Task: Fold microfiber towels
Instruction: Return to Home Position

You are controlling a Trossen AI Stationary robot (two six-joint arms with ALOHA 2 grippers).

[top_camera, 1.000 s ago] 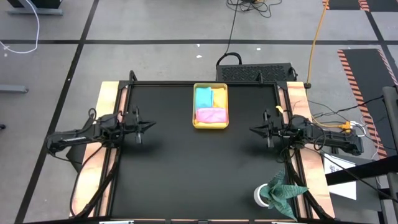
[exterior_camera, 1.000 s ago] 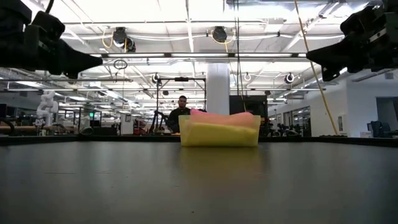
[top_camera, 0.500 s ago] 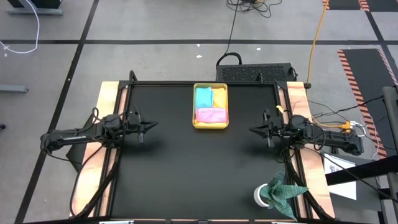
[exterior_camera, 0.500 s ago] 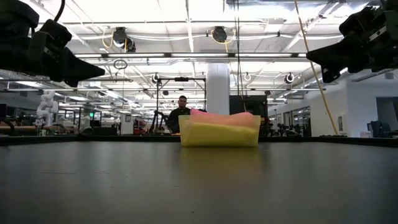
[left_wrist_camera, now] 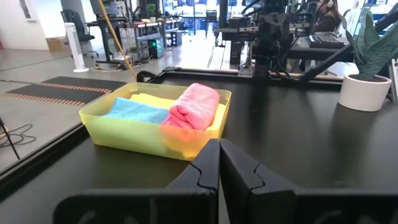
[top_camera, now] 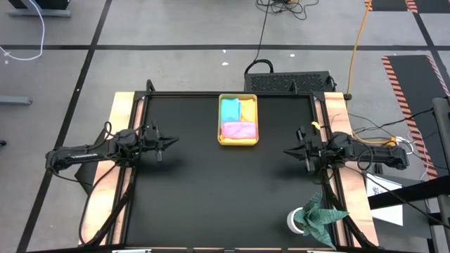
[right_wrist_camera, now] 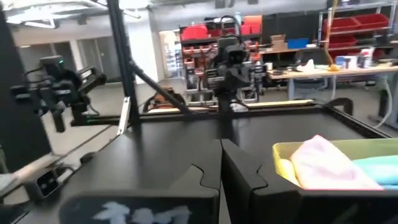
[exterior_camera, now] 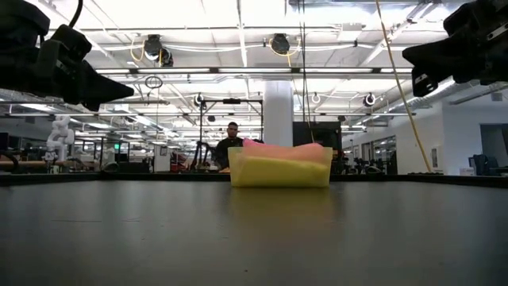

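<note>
A yellow tray (top_camera: 238,141) stands on the black table at the far middle. In it lie a rolled pink towel (left_wrist_camera: 196,106), a light blue towel (left_wrist_camera: 140,112) and a yellow towel (top_camera: 248,109), side by side. My left gripper (top_camera: 174,139) hovers shut over the table's left side and points level toward the right edge, well short of the tray. My right gripper (top_camera: 285,150) hovers shut over the right side and points toward the left edge. Both are clear of the table in the low view and have nothing between their fingers.
A dark green leafy thing in a white pot (top_camera: 314,216) stands at the near right corner. Wooden boards (top_camera: 105,204) flank the black mat on both sides. A person (exterior_camera: 231,143) stands far behind the table. Bare mat lies between the grippers and toward the near edge.
My left gripper has tipped its fingertips a little downward. My right gripper has swung slightly toward the table's near edge and tipped its fingertips a little upward. Both have stayed shut, and the towels and tray have not moved.
</note>
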